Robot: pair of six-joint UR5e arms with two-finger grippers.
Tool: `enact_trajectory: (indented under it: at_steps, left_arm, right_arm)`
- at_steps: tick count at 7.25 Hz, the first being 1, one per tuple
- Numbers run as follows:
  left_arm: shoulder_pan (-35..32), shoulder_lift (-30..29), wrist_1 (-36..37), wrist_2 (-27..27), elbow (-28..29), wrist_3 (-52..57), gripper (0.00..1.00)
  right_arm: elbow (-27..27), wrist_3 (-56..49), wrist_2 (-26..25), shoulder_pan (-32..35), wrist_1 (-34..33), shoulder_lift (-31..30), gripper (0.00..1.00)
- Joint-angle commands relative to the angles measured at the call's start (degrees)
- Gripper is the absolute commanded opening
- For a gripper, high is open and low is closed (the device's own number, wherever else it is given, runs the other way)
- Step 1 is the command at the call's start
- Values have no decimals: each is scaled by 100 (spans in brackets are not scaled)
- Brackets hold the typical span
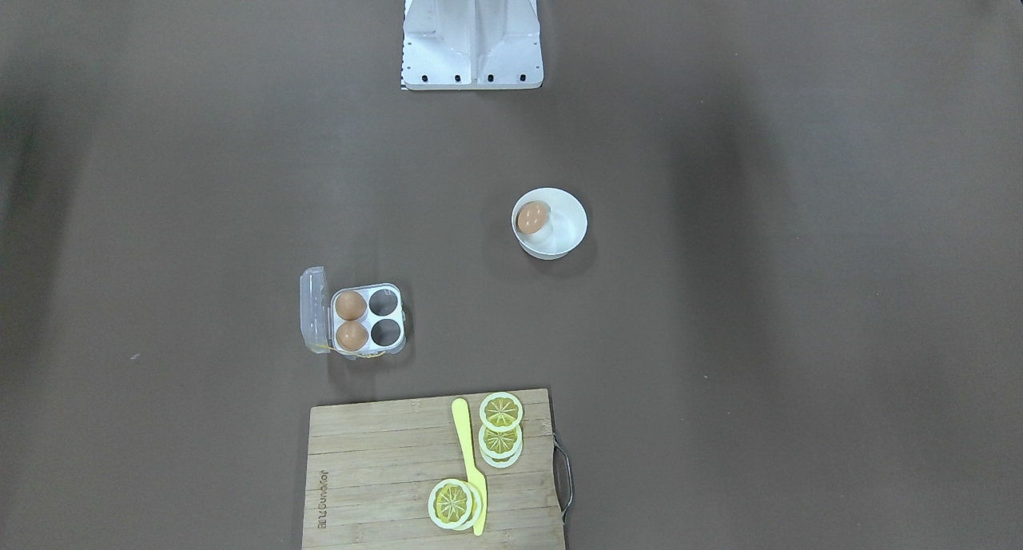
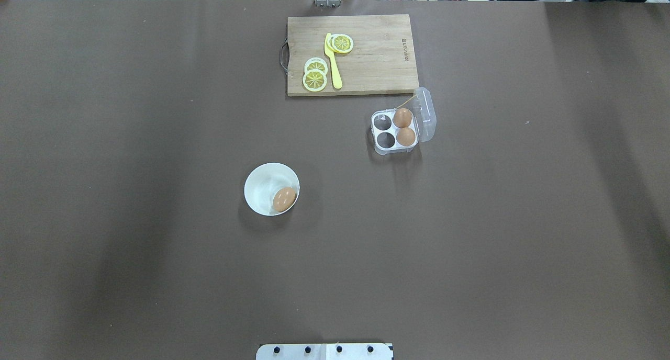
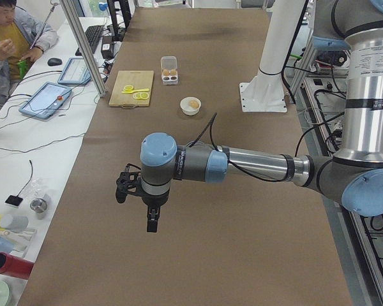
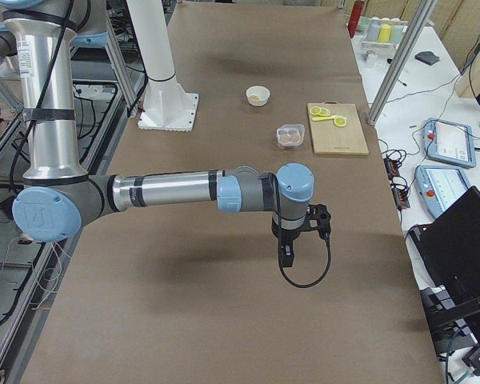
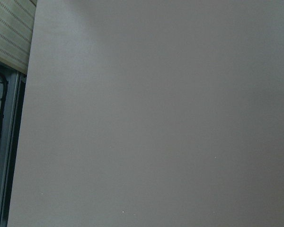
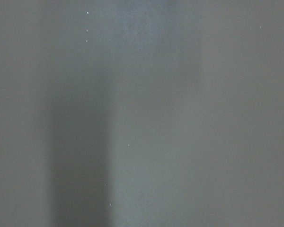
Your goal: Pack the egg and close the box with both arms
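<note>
Left fingers (image 3: 152, 222), right fingers (image 4: 287, 256): well apart from egg (image 2: 283, 199) | egg in bowl (image 2: 256, 179)

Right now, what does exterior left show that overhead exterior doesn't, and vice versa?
Only exterior left: the left arm stretched out over the table, its gripper far from the box, and a seated operator. Only overhead: a straight look into the box, two eggs in its right cells, both left cells empty. Both: the open box, the egg in the white bowl, the cutting board with lemon slices.
</note>
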Motion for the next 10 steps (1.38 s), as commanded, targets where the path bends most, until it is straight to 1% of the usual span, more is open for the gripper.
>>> enact_trajectory:
  at_steps: [1, 2, 6, 8, 9, 10]
  left_arm:
    - [6, 118, -55, 21, -65, 53, 98]
    - [119, 137, -55, 12, -65, 45, 98]
    - [146, 277, -99, -164, -117, 10, 98]
    - [164, 269, -108, -155, -91, 1, 98]
    - [173, 277, -143, -164, -109, 1, 98]
    - [173, 277, -178, -173, -118, 1, 98]
  right_arm:
    - [-25, 1, -15, -1, 12, -57, 100]
    - [-25, 10, 11, -1, 21, -66, 100]
    - [-78, 37, 73, -9, 74, -84, 100]
    - [-17, 28, 64, -9, 82, -232, 100]
    - [149, 54, 108, -9, 82, -338, 100]
    - [159, 54, 161, -9, 82, -348, 100]
